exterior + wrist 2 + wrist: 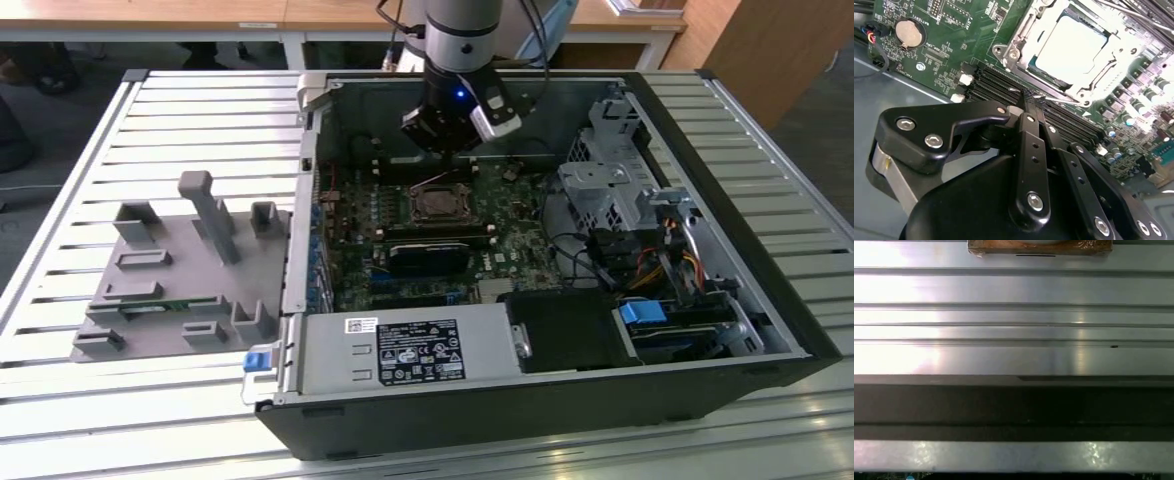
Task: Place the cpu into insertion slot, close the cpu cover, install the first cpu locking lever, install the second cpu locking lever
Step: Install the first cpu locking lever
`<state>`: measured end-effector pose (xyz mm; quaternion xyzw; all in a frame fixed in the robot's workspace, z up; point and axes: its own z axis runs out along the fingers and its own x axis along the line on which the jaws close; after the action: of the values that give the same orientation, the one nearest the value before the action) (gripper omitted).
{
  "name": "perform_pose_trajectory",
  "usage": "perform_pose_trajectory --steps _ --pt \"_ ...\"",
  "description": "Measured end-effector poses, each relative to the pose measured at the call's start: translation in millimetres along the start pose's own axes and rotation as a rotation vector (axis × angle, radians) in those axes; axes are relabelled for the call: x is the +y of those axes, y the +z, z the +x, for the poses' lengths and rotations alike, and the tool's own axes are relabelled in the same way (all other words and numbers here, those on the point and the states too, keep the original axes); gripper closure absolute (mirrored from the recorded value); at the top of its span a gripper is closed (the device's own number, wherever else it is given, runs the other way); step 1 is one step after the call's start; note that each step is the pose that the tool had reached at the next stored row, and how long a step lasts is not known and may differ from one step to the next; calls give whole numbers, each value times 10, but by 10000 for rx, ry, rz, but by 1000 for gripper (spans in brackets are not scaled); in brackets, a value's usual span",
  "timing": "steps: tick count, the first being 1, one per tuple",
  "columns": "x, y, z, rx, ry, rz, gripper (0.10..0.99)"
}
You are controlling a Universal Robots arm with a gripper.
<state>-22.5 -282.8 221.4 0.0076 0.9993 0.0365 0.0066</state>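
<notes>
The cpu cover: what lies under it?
Through the window of the cpu cover the cpu shows its pale top; the frame covers its edges and whatever lies below.

Lab: slatted metal bench (200, 110), open computer case (534, 425), desks (200, 15).

Open computer case (534, 415), grey fixture block (160, 290), slatted metal table (200, 110)

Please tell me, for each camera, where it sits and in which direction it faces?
Exterior view: off the arm, high, looking down into the open computer case; the arm and gripper hang above the motherboard.
Second wrist view: on the wrist, looking along the gripper's shut jaws toward the cpu framed by the cpu cover.
First wrist view: on the wrist, facing silvery metal ribs.
Shared: exterior and second wrist views both show gripper and motherboard.
</notes>
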Motion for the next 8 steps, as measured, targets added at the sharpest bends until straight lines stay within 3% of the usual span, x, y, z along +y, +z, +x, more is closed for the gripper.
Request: perform_pose_trajectory --steps 8 --pt "-5 81 -49 0 1 6 980"
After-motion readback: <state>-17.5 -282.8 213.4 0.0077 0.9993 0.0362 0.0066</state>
